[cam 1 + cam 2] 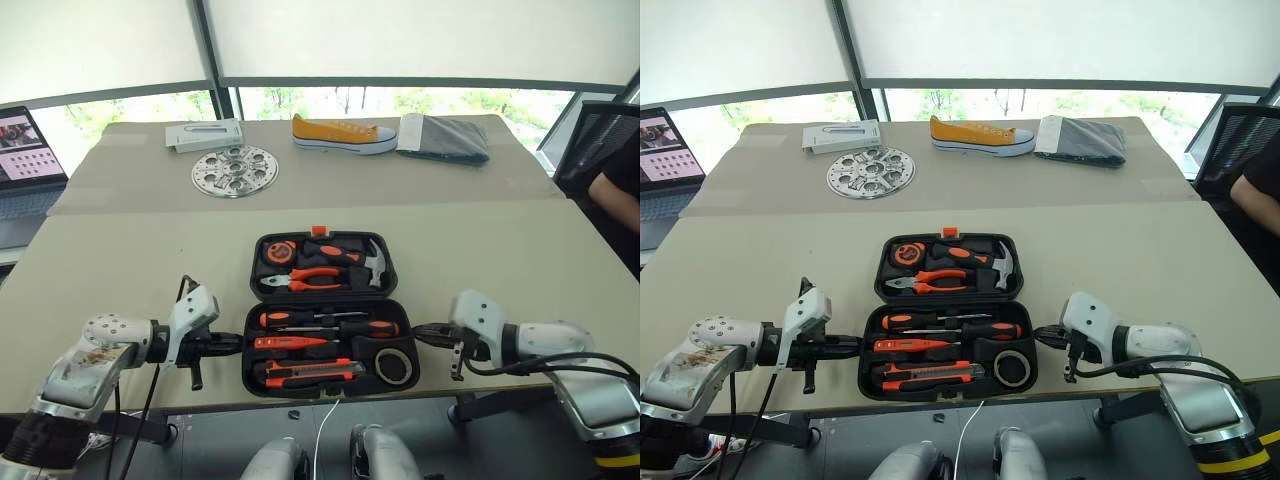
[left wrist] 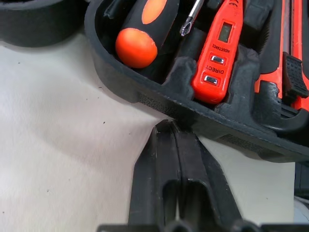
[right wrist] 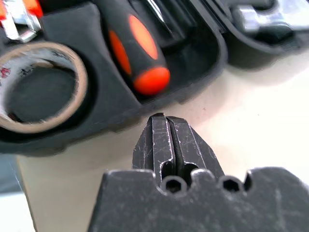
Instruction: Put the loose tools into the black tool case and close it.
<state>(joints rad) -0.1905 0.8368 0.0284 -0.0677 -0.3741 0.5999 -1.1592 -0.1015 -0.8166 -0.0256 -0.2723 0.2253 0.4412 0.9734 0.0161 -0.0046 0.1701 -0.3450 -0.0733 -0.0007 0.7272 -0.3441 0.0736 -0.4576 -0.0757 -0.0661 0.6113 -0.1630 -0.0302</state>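
Grippers (image 2: 170, 126) & (image 3: 161, 118) pinched together, holding nothing; we see black tool case (image 1: 330, 385) rim just ahead, its far half cut off

We see the case (image 1: 322, 312) lying open and flat in the lower middle of the frame, near the table's front edge, black with rounded corners and an orange latch (image 1: 319, 231) at its far edge. Its near half holds the loose tools in moulded slots: two screwdrivers (image 1: 328, 324) with orange-and-black handles side by side, the orange tester (image 1: 292, 343) below them, the knife (image 1: 310, 374) nearest the front, and the tape roll (image 1: 396, 366) at the lower right corner.
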